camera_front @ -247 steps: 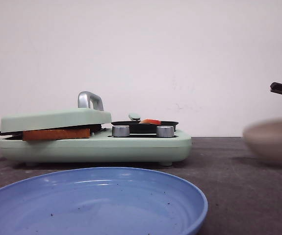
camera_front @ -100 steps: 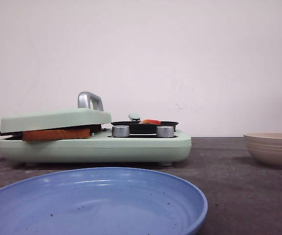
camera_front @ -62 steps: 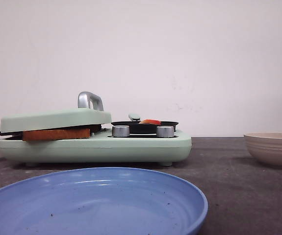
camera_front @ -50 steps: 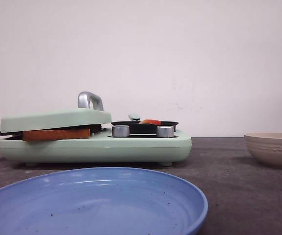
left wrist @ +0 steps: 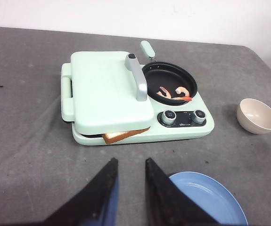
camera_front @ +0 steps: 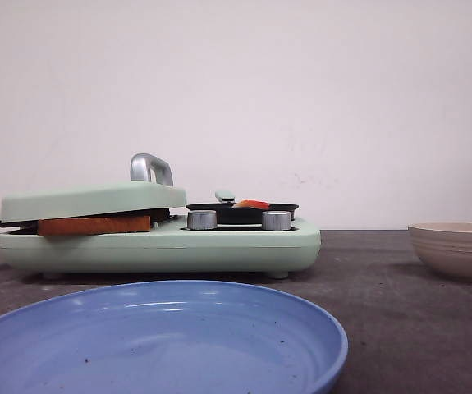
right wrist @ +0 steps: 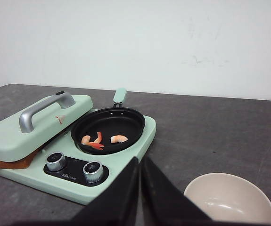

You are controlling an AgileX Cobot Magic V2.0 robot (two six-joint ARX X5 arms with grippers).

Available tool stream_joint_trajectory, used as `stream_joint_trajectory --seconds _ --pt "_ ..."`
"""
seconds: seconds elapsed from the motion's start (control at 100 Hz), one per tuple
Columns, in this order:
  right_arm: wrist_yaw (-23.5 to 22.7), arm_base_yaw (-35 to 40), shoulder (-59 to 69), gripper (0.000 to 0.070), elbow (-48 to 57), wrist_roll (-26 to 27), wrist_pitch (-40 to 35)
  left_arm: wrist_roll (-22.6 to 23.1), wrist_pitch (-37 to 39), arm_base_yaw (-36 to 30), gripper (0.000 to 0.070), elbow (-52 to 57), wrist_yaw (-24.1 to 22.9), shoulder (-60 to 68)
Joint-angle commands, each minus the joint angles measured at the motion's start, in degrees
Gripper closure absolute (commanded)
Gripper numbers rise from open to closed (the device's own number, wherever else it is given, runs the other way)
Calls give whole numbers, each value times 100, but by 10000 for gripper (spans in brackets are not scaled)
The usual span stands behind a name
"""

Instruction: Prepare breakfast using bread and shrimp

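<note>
The bread [camera_front: 93, 225] lies under the closed lid [camera_front: 92, 199] of a mint-green breakfast maker, only its brown edge showing. One corner sticks out in the left wrist view [left wrist: 123, 135] and the right wrist view [right wrist: 3, 164]. The shrimp [right wrist: 100, 140] lie in the black pan [right wrist: 108, 129] on the maker's right side, also seen in the left wrist view [left wrist: 175, 92]. My left gripper [left wrist: 130, 162] is open and empty, above the table in front of the maker. My right gripper [right wrist: 140, 160] is shut and empty, above the table between the maker and a bowl.
A blue plate [camera_front: 162, 345] lies near the front edge, also in the left wrist view [left wrist: 206, 197]. A beige bowl [camera_front: 457, 246] stands on the table right of the maker [right wrist: 229, 200]. Two grey knobs [right wrist: 74, 165] sit on the maker's front.
The beige bowl, blurred and moving at the right edge beside the right gripper 2.5 s ago, now rests on the table. The gripper has left the front view.
</note>
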Motion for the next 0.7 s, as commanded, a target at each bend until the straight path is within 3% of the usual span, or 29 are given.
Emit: stream_joint_trajectory --seconds 0.0,0.15,0.51,0.69 --pt "0 15 11 700 44 50 70 20 61 -26 685 77 -24 15" --pt "0 15 11 700 44 50 72 570 92 94 684 74 -297 -4" --pt "2 15 11 700 44 50 72 625 146 284 684 -70 -297 -2" --pt "2 15 11 700 44 50 70 1373 1108 402 684 -763 -293 -44"
